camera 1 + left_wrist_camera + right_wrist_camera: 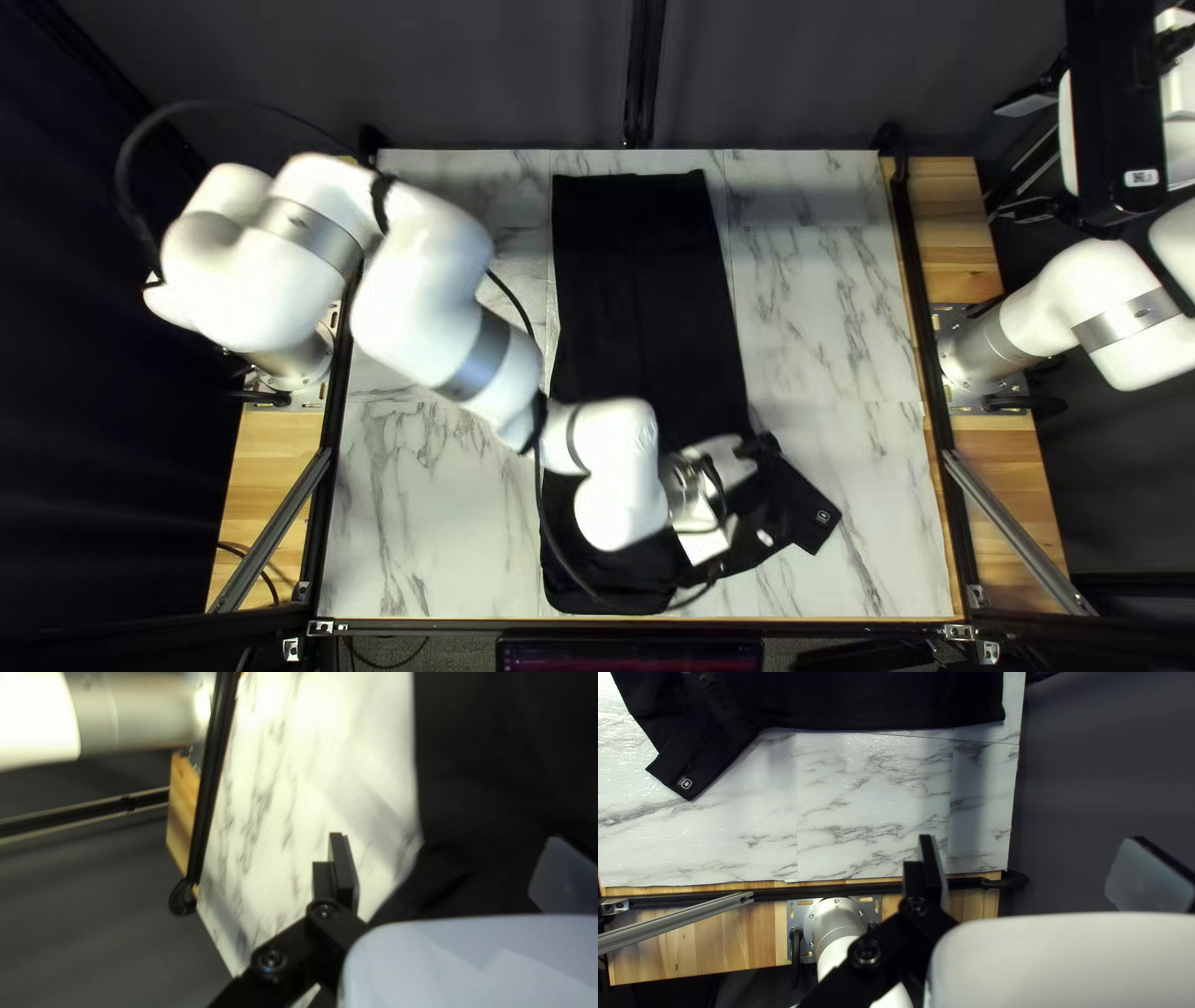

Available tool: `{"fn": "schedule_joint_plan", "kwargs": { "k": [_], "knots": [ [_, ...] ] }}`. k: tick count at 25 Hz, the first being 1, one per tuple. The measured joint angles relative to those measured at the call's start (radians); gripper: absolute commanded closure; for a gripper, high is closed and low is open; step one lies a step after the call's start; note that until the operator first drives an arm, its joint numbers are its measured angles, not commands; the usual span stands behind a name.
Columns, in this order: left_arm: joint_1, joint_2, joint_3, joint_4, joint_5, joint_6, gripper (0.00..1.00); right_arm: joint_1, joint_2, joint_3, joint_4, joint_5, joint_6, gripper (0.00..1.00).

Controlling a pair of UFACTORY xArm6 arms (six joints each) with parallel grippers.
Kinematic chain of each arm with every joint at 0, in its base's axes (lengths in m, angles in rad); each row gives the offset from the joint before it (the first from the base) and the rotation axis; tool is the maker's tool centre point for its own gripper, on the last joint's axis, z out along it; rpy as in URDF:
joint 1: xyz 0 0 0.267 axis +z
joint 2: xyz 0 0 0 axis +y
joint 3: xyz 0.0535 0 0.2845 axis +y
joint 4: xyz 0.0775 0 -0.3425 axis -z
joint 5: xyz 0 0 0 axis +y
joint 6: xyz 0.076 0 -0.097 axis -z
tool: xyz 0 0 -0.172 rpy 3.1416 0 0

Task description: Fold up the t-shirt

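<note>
The black T-shirt (647, 286) lies lengthwise on the marbled table (423, 523), its straight end at the far side and its bulkier end at the near side. The folding looks partly done at most. One sleeve (799, 495) with a small badge (685, 783) sticks out at the near right, apparently waiting to be brought in. No sleeve shows along the left edge; it may be tucked in already, though the left arm (423, 299) covers much of that near part, so this is hard to be sure of. The long body reaches well toward the far edge and is not doubled over, so the crosswise fold seems left to do as well.

There is one shirt, with one sleeve and one badge in sight. There are two arms and two grippers, with two fingers on each.

The left gripper (450, 839) is over the shirt's near part, its fingers wide apart and holding nothing. The right gripper (1033, 840) is also spread wide and empty, on the right arm (1114, 311), beyond the table's right side and well apart from the cloth.
</note>
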Motion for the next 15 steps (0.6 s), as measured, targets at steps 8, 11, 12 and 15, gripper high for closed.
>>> {"fn": "schedule_joint_plan", "kwargs": {
  "k": [8,11,12,15],
  "knots": [
    [-0.009,-0.048,0.071,0.074,-0.022,-0.040,0.00,0.000,0.000,0.000,0.000,0.000,0.000,0.00],
    [-0.006,-0.035,0.062,0.092,-0.035,-0.032,0.00,0.000,0.000,0.000,0.000,0.000,0.000,0.00],
    [-0.005,-0.032,0.059,0.097,-0.040,-0.026,0.00,0.000,0.000,0.000,0.000,0.000,0.000,0.00],
    [0.002,-0.027,0.052,0.108,-0.055,-0.009,0.00,0.000,0.000,0.000,0.000,0.000,0.000,0.00]
  ]
}}
